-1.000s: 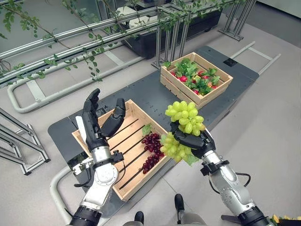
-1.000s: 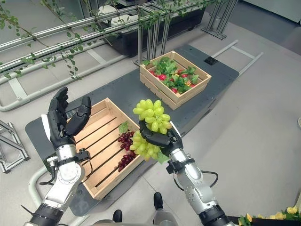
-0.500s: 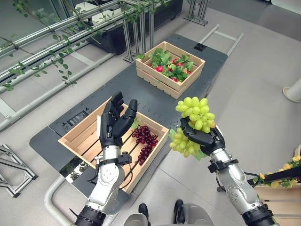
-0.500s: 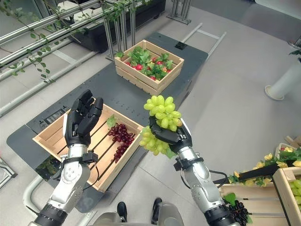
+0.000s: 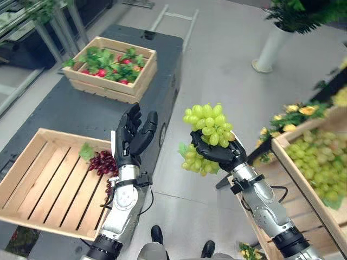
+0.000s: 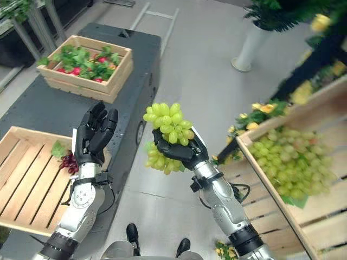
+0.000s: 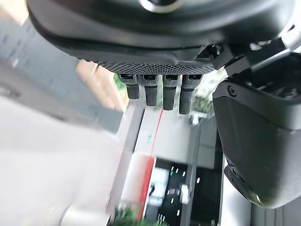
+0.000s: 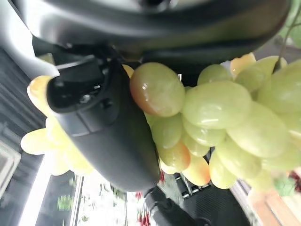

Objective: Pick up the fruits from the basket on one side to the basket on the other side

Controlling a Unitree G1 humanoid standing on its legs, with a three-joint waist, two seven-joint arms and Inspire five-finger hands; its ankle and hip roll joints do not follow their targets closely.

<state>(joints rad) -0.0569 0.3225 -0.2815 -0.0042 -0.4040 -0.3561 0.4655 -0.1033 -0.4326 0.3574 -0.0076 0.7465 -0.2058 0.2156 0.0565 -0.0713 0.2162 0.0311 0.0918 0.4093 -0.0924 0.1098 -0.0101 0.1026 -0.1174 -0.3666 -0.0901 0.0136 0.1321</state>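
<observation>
I have the right hand (image 5: 217, 153) curled round a bunch of green grapes (image 5: 209, 125), gripping it about the middle so that part of the cluster stands above the fingers and the rest hangs below, well clear of the floor. I judge that hold suits a carry, since a loose bunch would swing if pinched by the stem. The grapes sit in the air between the near crate (image 5: 32, 162) and the far-side crate (image 5: 303, 179), which already holds a heap of green grapes (image 5: 320, 162); that looks like the drop-off. The bunch is plump, pale green, some berries tinged amber in the right wrist view. A bunch of dark grapes (image 5: 102, 161) lies at the near crate's edge. My left hand (image 5: 132, 138) is raised beside it, fingers straight and empty.
</observation>
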